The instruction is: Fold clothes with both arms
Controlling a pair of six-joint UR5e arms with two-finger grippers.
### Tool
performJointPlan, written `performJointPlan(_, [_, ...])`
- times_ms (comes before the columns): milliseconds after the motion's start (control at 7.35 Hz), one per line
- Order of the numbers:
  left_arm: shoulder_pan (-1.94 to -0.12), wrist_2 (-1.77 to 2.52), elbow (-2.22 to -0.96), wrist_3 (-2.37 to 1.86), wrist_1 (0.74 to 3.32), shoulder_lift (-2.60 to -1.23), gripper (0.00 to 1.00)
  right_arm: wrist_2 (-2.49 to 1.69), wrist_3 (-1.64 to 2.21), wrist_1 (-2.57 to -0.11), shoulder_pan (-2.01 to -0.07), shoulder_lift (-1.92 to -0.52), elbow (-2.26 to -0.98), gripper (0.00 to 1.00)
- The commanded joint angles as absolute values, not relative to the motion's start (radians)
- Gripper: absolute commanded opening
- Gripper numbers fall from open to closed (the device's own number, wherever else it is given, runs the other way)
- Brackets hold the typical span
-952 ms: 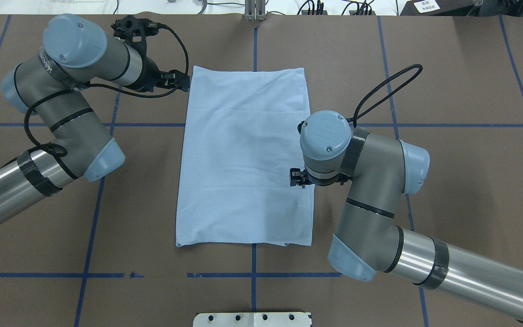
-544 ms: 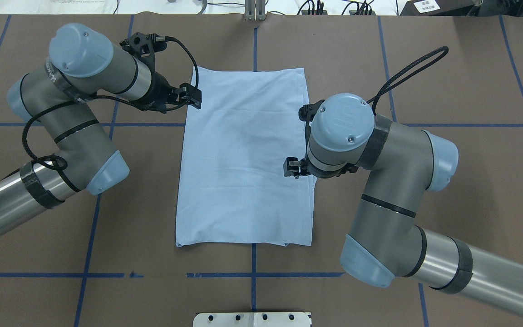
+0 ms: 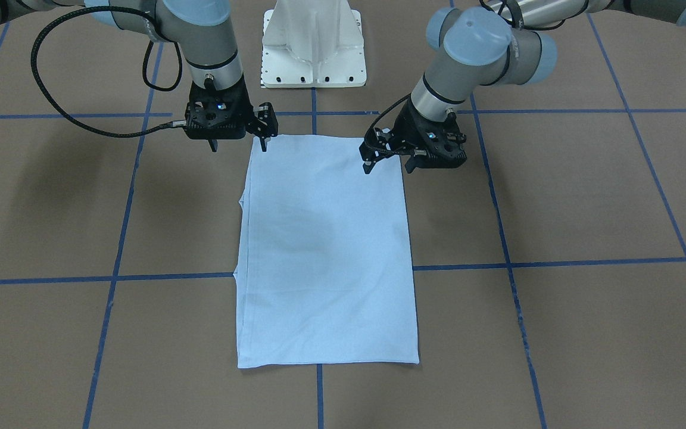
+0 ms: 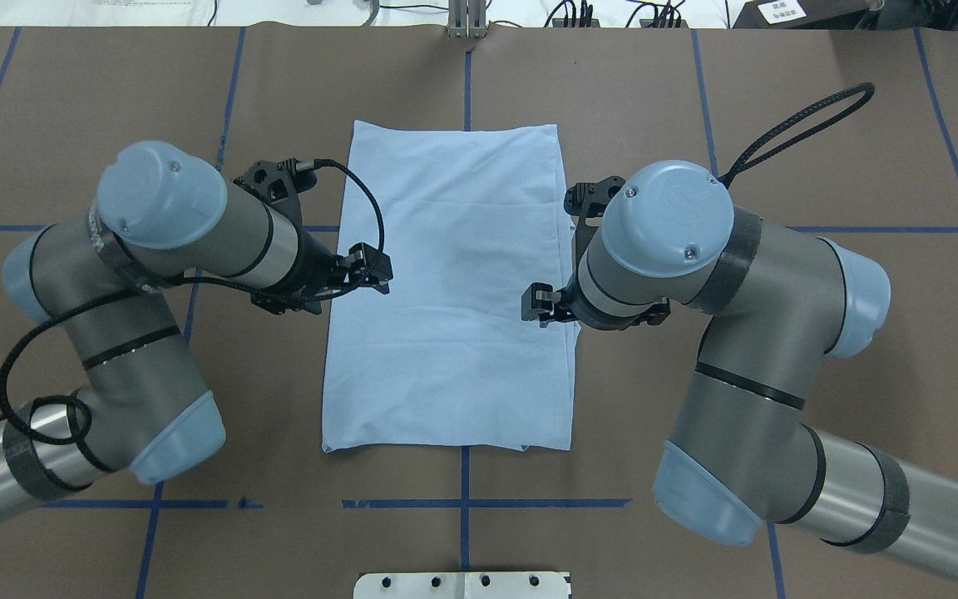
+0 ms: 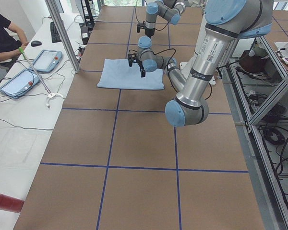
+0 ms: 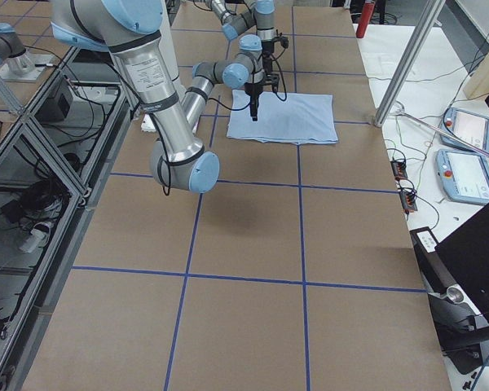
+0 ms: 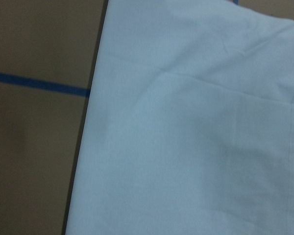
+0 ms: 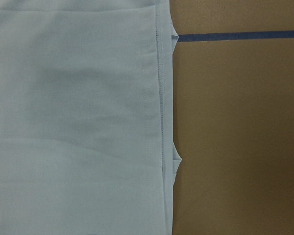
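Note:
The light blue T-shirt (image 4: 446, 291) lies flat on the brown table, folded into a tall rectangle. Its print and collar are hidden. In the front-facing view the T-shirt (image 3: 325, 250) has both grippers hovering over its end nearest the robot. My left gripper (image 3: 388, 168) is open and empty above the shirt's left edge; it also shows in the overhead view (image 4: 369, 272). My right gripper (image 3: 239, 146) is open and empty above the right edge, and shows overhead too (image 4: 539, 304). The wrist views show only shirt cloth (image 7: 186, 137) (image 8: 73, 122) and table, no fingers.
The white pedestal base (image 3: 313, 53) stands at the robot's side of the table. Blue tape lines (image 4: 462, 503) cross the brown surface. Both arms' elbows and black cables (image 4: 803, 116) hang over the table beside the shirt. An operator's bench with tablets (image 5: 43, 60) runs along the far side.
My left gripper has moved from the shirt's far left corner back toward the robot along the left edge. My right arm's wrist has shifted, its gripper staying over the right edge. Both stay open.

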State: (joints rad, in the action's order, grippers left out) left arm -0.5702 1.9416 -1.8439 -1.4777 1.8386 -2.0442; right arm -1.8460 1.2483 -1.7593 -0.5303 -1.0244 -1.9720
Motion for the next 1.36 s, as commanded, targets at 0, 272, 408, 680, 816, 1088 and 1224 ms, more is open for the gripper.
performJointPlan(0, [-0.401,1.784,-1.91,-1.668,1.767,-1.985,1.0,-1.845,1.296,-1.758,-0.529,-1.052,-2.011,1.0])
performJointPlan(272, [-0.354,1.746,-1.896,-1.749,1.75,-1.979,1.0,-1.845,1.307,-1.758,-0.528,-1.052,-2.011,1.0])
performJointPlan(408, [-0.348,1.718,-1.896,-1.75,1.744,-1.956,1.0,-1.845,1.307,-1.758,-0.528,-1.052,-2.01,1.0])
performJointPlan(680, [-0.333,1.712,-1.896,-1.761,1.743,-1.933,0.98,-1.844,1.307,-1.758,-0.528,-1.051,-2.008,1.0])
performJointPlan(816, [-0.325,1.71,-1.896,-1.764,1.741,-1.93,0.97,-1.845,1.307,-1.758,-0.528,-1.051,-2.008,1.0])
performJointPlan(1088, [-0.302,1.69,-1.896,-1.769,1.74,-1.921,0.93,-1.844,1.307,-1.758,-0.528,-1.051,-2.008,1.0])
performJointPlan(1224, [-0.304,1.69,-1.896,-1.77,1.738,-1.922,0.89,-1.844,1.307,-1.758,-0.528,-1.051,-2.008,1.0])
